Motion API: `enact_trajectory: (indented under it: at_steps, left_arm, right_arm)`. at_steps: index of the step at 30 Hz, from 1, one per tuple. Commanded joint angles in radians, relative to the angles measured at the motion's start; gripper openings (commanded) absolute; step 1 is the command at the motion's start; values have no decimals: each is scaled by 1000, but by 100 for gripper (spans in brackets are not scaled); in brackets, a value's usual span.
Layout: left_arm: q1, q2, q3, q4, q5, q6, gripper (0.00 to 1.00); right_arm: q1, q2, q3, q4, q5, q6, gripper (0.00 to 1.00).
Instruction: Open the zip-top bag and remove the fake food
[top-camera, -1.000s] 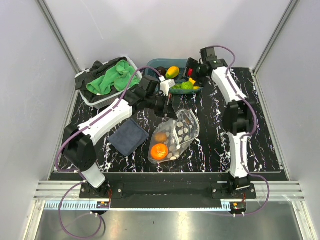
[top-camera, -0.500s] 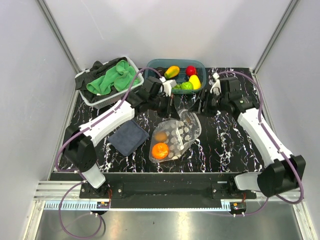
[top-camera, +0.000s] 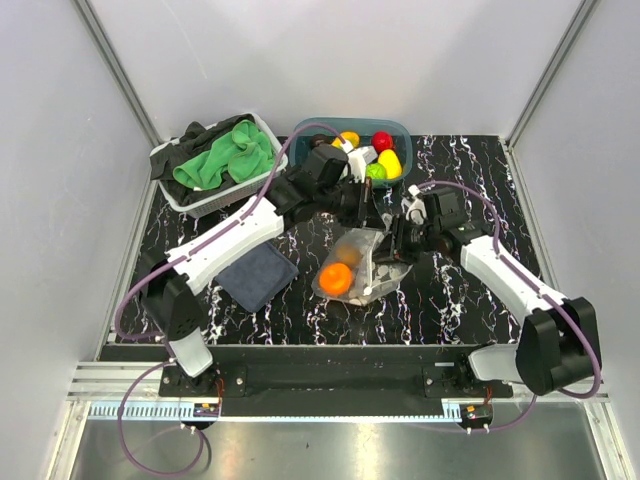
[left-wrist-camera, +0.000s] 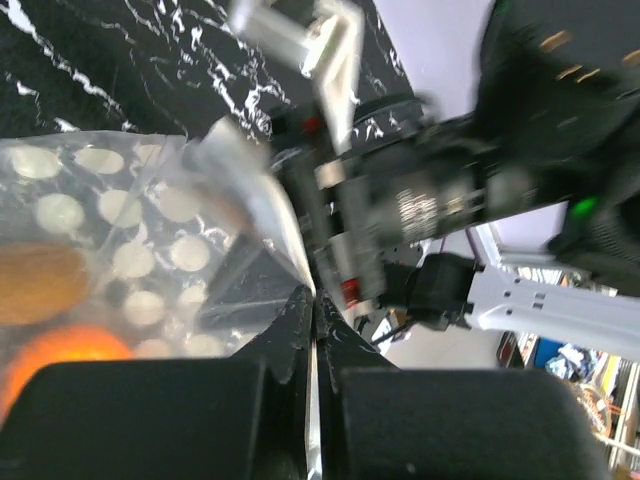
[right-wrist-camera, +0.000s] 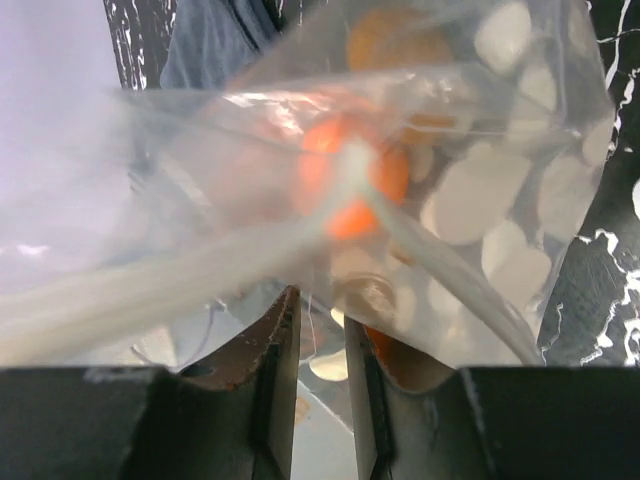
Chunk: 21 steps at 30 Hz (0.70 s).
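Note:
The zip-top bag (top-camera: 372, 262), clear with white dots, hangs lifted off the black marble table. Inside it are fake food pieces: an orange fruit (top-camera: 336, 279) and a brown piece (top-camera: 348, 254). My left gripper (top-camera: 371, 214) is shut on the bag's top edge; in the left wrist view the film (left-wrist-camera: 255, 205) runs into the closed jaws of the left gripper (left-wrist-camera: 313, 308). My right gripper (top-camera: 394, 244) is at the bag's right side. In the right wrist view the right gripper (right-wrist-camera: 320, 325) has a narrow gap between its jaws, with bag film (right-wrist-camera: 500, 190) hanging in it and the orange fruit (right-wrist-camera: 350, 175) just beyond.
A teal tub (top-camera: 402, 131) at the back holds a red fruit (top-camera: 382, 141), a yellow one (top-camera: 389, 163) and a green one (top-camera: 375, 171). A white basket (top-camera: 168, 193) with a green cloth (top-camera: 222, 160) stands back left. A dark blue cloth (top-camera: 256, 275) lies left of the bag.
The right arm swung from the tub down to the bag and its jaws narrowed from wide open. The left gripper lifted the bag's top rightward, and the fruit slid inside it.

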Motion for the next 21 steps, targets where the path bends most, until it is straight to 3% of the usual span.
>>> enact_trajectory:
  at_steps: [1,8,9,12,16,21]
  left_arm:
    - [-16,42,72,48,-19,-43,0]
    - [-35,90,78,51,-24,-70,3]
    - [-35,85,72,53,-38,-73,18]
    - [-35,49,43,48,-80,-40,36]
    - [-27,-60,-41,37,-162,-4,51]
    - [22,-211,-205,16,-193,5,46]
  right_arm:
    - [10,29,-52,151,-34,53,32]
    - [10,87,-105,238,-41,96,33]
    - [11,92,-106,241,-48,96,33]
    - [10,93,-121,252,-45,91,34]
    - [8,75,-137,248,-34,82,36]
    - [8,73,-163,254,-31,79,39]
